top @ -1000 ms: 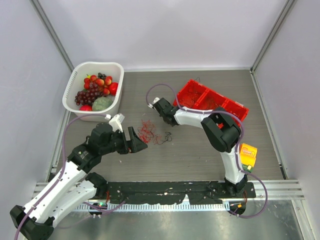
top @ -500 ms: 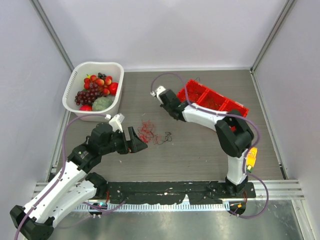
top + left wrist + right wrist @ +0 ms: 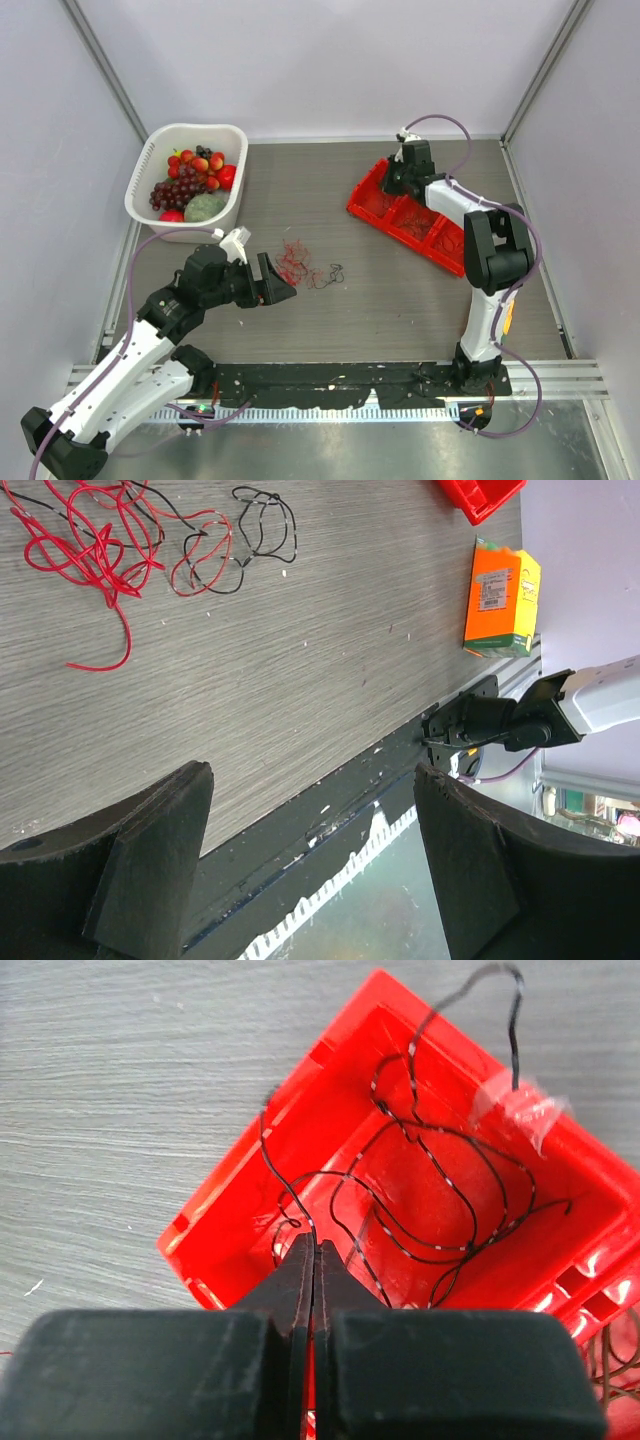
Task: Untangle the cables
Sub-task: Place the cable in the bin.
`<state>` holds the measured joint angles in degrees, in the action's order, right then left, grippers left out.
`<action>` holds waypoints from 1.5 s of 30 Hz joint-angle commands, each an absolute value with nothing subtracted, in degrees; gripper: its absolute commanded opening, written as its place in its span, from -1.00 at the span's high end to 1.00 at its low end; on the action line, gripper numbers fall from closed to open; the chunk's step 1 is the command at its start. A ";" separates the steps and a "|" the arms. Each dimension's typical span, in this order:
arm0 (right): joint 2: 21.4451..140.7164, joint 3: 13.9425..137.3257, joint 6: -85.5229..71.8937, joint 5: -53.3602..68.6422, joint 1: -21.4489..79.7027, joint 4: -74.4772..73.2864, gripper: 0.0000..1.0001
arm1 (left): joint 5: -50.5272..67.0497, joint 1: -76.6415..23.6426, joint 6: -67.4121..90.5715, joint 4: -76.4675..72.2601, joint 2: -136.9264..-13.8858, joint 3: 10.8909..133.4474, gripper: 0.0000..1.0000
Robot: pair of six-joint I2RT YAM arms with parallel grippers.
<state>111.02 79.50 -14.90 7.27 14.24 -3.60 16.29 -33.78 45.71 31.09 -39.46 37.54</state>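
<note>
White fruit basket (image 3: 196, 128) back left; red tray (image 3: 420, 230) back right; orange carton (image 3: 502, 598).

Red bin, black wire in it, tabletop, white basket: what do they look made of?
Red bin: likely moulded plastic, glossy; highlights on its walls.
Black wire: thin flexible strand, dark insulation with pale flecks, probably plastic-coated.
Tabletop: grey wood-grain, matte; laminate or wood, unclear.
White basket: smooth rounded rim, probably plastic.

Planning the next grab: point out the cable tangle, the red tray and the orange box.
cable tangle (image 3: 298, 262), top view, red loops at its centre.
red tray (image 3: 405, 237), top view, near rim.
orange box (image 3: 502, 598), left wrist view, middle of its face.
</note>
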 commanded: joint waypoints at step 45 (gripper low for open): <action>107.14 89.74 -15.20 9.58 15.56 -13.18 0.99 | 9.84 -33.84 34.19 -4.57 -123.22 88.33 -0.09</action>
<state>111.66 90.45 -14.94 8.10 15.88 -16.23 7.35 -33.74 32.62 1.50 -122.63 86.91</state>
